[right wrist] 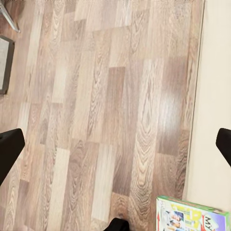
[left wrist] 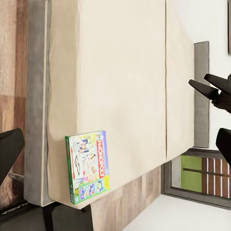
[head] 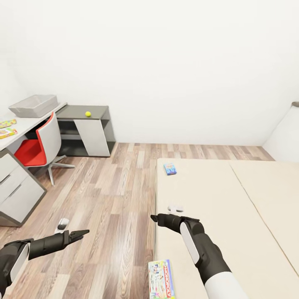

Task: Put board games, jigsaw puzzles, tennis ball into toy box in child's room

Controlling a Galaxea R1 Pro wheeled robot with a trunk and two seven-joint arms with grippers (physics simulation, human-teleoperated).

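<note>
The green-edged Monopoly board game [head: 161,279] lies on the near left corner of the bed [head: 232,216]; it also appears in the left wrist view [left wrist: 89,166] and the right wrist view [right wrist: 192,217]. A small blue-teal board game [head: 170,168] rests at the bed's far left edge. The toy box [head: 33,105] stands on the table [head: 29,124] at far left, near two flat colourful items [head: 7,128]. The tennis ball [head: 88,113] sits on the lower dark cabinet. My left gripper [head: 85,232] hangs open over the floor. My right gripper [head: 153,216] is open above the mattress edge.
A red and white swivel chair [head: 39,145] stands in front of the table. Wood-plank floor [head: 112,195] stretches between table and bed. White drawer fronts [head: 16,187] stick out at the left. The bed's dark grey frame [left wrist: 36,106] runs along the mattress.
</note>
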